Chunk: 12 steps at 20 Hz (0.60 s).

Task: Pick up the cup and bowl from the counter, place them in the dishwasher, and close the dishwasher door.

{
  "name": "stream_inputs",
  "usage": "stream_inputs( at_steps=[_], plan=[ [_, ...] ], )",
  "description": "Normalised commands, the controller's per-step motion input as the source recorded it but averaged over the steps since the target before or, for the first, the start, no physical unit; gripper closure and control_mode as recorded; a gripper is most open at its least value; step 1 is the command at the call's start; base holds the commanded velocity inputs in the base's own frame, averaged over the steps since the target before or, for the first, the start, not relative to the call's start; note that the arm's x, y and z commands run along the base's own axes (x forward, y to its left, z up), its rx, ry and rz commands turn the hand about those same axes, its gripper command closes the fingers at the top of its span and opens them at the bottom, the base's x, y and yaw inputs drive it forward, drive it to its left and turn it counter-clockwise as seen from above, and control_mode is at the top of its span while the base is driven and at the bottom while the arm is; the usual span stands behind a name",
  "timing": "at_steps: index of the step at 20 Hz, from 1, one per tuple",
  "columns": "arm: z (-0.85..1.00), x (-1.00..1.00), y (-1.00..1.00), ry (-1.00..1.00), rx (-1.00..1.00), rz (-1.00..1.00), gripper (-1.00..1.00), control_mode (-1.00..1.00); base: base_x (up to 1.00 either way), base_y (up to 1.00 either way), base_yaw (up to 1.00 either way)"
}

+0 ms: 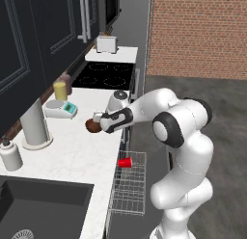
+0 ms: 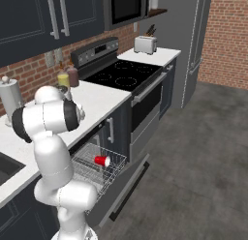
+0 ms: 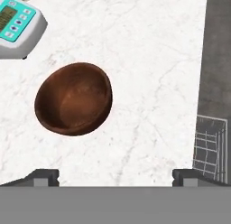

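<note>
The brown bowl [image 3: 74,99] sits upright on the white counter [image 3: 149,60], just ahead of my gripper [image 3: 116,178]. The gripper is open, its two fingertips [image 3: 43,177] wide apart with nothing between them. From the left base view, the gripper [image 1: 98,118] hovers low over the bowl [image 1: 90,127] near the counter's front edge. The red cup [image 1: 125,162] lies on its side in the pulled-out wire rack [image 1: 130,187] of the dishwasher. The same cup [image 2: 101,160] rests in the rack [image 2: 92,172] above the lowered dishwasher door [image 2: 123,188].
A white-and-teal scale [image 1: 61,109] stands just behind the bowl, with a yellow jar [image 1: 60,90] beyond it. A white bottle [image 1: 10,155] and a grey cylinder [image 1: 34,125] stand left, by the sink [image 1: 43,204]. The black stove [image 1: 103,75] lies further along.
</note>
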Motion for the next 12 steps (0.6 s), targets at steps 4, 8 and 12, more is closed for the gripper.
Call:
stream_inputs(
  at_steps=[4,8,12],
  plan=[
    [-0.14,0.47,0.10,0.03,0.00,0.00,-1.00,-1.00,0.00,0.00,0.00],
    [-0.17,0.44,0.09,0.06,0.00,0.00,-1.00,-1.00,0.00,0.00,0.00],
    [-0.26,0.29,0.07,0.09,0.00,0.00,-1.00,-1.00,0.00,0.00,0.00]
  ],
)
